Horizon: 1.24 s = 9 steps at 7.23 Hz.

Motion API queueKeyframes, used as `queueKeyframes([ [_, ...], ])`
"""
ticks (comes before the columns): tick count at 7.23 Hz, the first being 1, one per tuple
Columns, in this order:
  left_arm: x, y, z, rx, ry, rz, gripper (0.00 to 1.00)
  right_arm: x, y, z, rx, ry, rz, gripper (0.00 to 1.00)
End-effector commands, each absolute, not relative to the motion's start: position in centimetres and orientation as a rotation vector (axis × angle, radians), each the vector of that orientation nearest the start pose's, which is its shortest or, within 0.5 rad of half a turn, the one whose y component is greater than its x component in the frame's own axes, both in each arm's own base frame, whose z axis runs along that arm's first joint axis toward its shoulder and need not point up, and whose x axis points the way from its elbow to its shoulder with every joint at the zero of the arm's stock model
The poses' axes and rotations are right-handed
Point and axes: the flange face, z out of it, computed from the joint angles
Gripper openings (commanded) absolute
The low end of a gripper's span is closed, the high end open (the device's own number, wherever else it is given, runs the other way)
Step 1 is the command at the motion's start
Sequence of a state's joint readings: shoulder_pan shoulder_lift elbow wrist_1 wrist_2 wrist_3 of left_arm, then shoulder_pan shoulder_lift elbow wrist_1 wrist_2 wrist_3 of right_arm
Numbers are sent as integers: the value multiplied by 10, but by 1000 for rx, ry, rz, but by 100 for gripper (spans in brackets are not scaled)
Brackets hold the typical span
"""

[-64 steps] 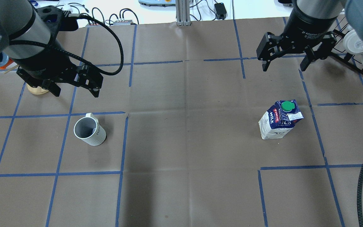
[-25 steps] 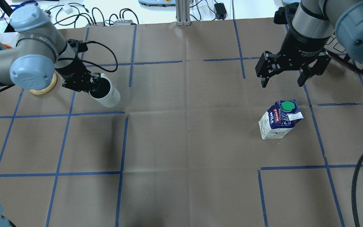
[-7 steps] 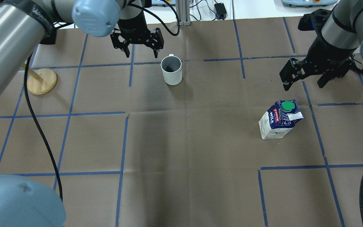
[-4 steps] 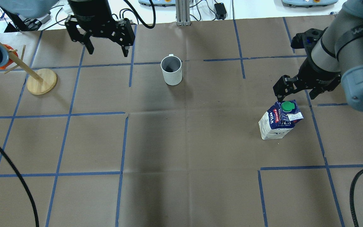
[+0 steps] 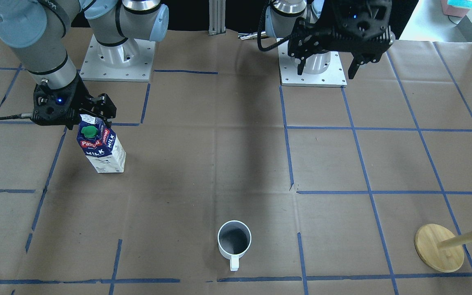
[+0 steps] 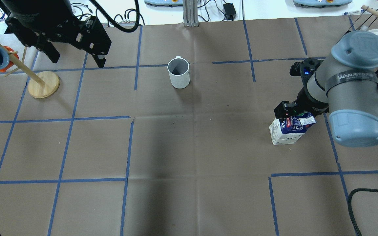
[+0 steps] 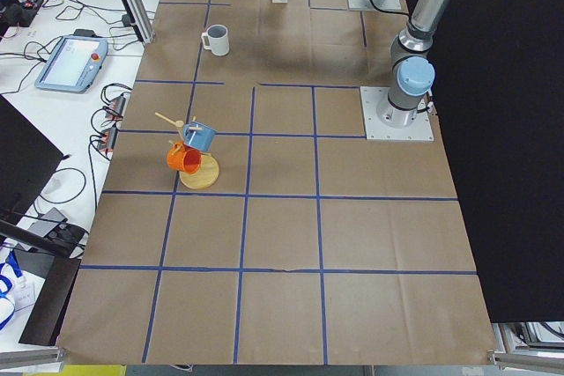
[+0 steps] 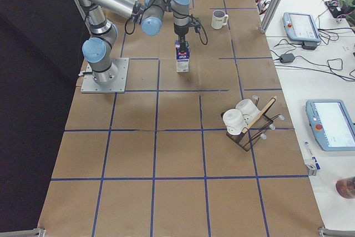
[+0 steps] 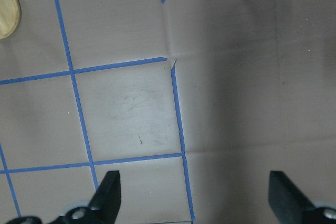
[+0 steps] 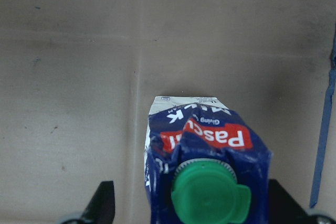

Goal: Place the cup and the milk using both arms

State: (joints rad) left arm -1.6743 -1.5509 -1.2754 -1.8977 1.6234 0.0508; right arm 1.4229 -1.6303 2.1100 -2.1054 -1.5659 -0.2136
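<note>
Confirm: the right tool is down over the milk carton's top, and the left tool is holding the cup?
Half right. The left tool is open and empty; the cup stands alone, away from it, per the overhead view. The right tool is down over the top of the milk carton.

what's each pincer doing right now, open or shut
Left pincer: open, empty.
Right pincer: open, fingers either side of the milk top.

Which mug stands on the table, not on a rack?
The white cup, upright on the paper. The blue mug and orange mug hang on the wooden stand; two white ones rest on the wire rack.
</note>
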Motion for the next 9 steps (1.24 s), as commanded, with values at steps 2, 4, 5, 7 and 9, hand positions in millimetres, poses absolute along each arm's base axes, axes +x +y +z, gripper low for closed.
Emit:
queueKeyframes([
  [2,-167,-431,601,209,3089,84,100,66,-443,312,-91,3167,-140,80],
  [4,-169,-429,601,211,3109,90,100,65,-450,324,-91,3171,-168,58],
  [5,-169,-430,599,211,3109,90,100,66,-451,326,-94,3170,-180,56],
  [7,-169,-423,600,206,3109,88,100,63,-476,380,-94,3165,-182,58],
  [9,-167,-410,595,173,3110,94,100,63,-525,418,-77,3158,-35,57],
])
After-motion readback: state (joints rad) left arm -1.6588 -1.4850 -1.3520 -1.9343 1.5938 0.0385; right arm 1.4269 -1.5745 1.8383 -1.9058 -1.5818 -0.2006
